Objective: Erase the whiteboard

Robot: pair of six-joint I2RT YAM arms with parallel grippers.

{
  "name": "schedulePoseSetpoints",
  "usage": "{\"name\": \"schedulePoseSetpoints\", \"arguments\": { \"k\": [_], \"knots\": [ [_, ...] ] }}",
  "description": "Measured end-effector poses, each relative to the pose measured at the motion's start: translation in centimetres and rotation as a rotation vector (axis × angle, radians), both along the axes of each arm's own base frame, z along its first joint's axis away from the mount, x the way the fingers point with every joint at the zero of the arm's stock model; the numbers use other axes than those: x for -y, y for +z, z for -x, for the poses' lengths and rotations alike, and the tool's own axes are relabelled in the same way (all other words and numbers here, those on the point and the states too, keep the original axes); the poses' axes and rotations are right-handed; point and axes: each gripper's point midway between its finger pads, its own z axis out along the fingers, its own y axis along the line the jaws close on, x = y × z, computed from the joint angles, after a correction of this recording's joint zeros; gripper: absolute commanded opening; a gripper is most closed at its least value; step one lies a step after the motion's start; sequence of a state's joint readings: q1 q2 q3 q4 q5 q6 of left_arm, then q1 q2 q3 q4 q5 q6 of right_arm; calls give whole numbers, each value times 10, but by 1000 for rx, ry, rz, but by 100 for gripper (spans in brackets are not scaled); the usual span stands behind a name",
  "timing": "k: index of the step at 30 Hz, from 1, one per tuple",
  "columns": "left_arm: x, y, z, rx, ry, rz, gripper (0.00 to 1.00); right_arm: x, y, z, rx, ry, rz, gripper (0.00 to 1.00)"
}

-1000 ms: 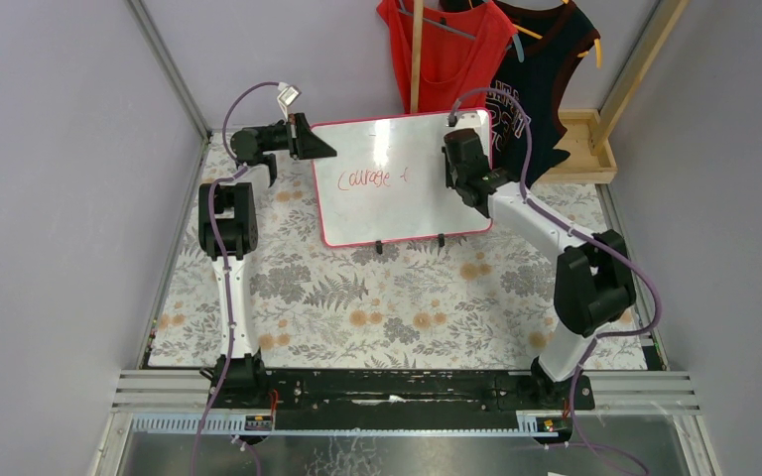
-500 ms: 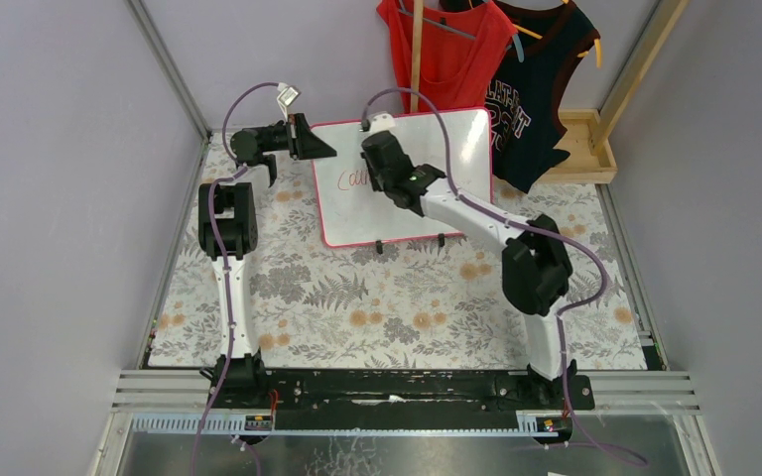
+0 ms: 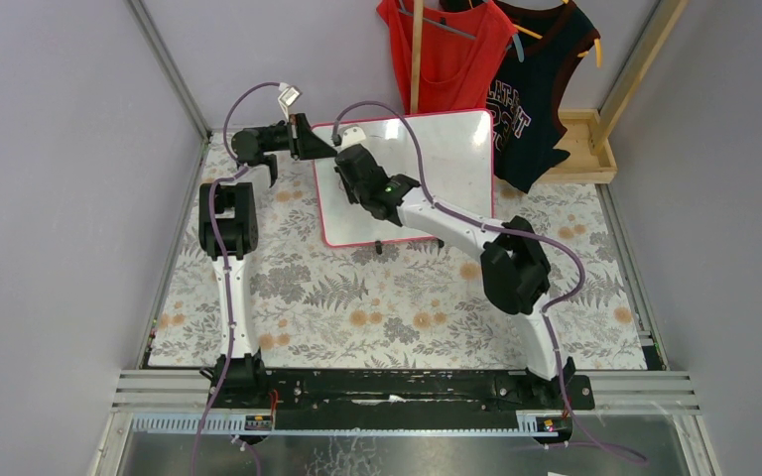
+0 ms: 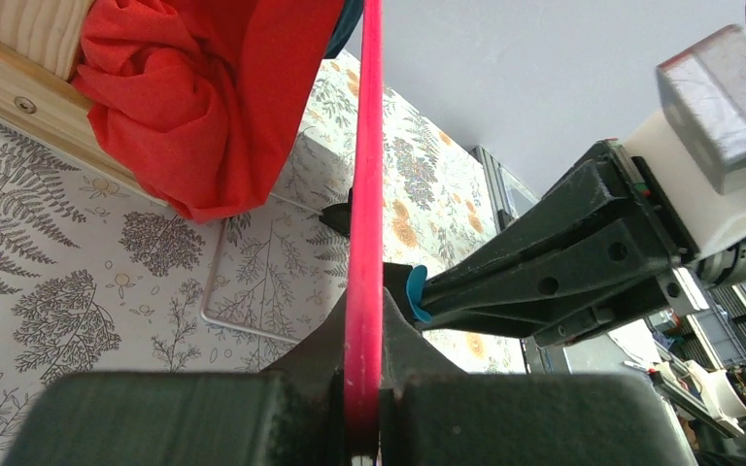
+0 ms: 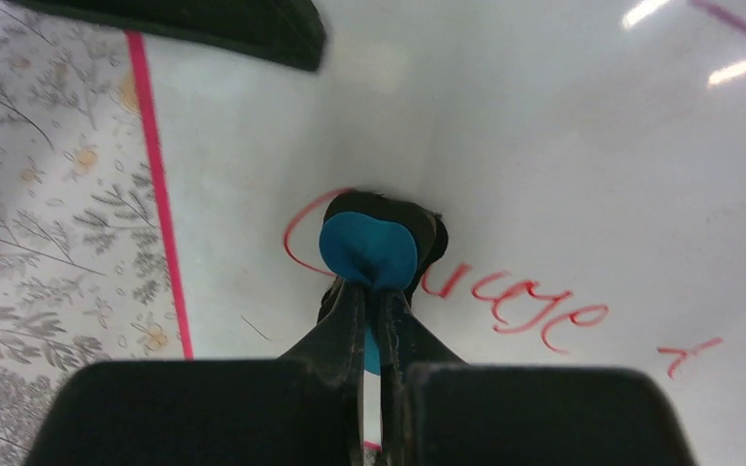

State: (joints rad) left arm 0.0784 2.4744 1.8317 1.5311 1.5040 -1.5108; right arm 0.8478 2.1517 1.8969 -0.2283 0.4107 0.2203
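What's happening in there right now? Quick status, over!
Left hand clamped on whiteboard edge. Right hand gripping blue eraser, set on red writing. Writing not yet wiped. Nothing in the way.

Hanging garments just behind whiteboard

Pale lilac walls enclose a floral-patterned table, with a red top and wooden rack behind.

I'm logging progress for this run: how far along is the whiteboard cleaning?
Done: the left pincer grips the whiteboard by its left edge, steadying it. In hand: the right pincer presses the blue eraser on the start of the red writing. Left: nearly everything; the word and a small mark beside it are unwiped, and no cleared stretch shows.
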Motion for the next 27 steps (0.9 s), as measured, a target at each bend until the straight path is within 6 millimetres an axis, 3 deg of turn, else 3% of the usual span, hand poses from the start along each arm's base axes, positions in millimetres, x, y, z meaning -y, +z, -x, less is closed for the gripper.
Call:
{"name": "schedulePoseSetpoints", "arguments": {
  "k": [2,6,14,17,21,27],
  "knots": [
    [1,0,0,1,-1,0,0,9,-3,2,-3,-9,6,0],
    [4,0,1,4,-7,0,0,46,-9,4,-21,-56,34,0],
    [8,0,2,13,-14,0,0,151,2,-13,-19,-227,60,0],
    [8,0,2,13,-14,0,0,181,9,-19,-4,-291,78,0],
    [8,0,2,12,-14,1,0,197,11,-23,2,-324,84,0],
    [8,0,2,13,-14,1,0,186,10,-19,0,-310,88,0]
  ]
}}
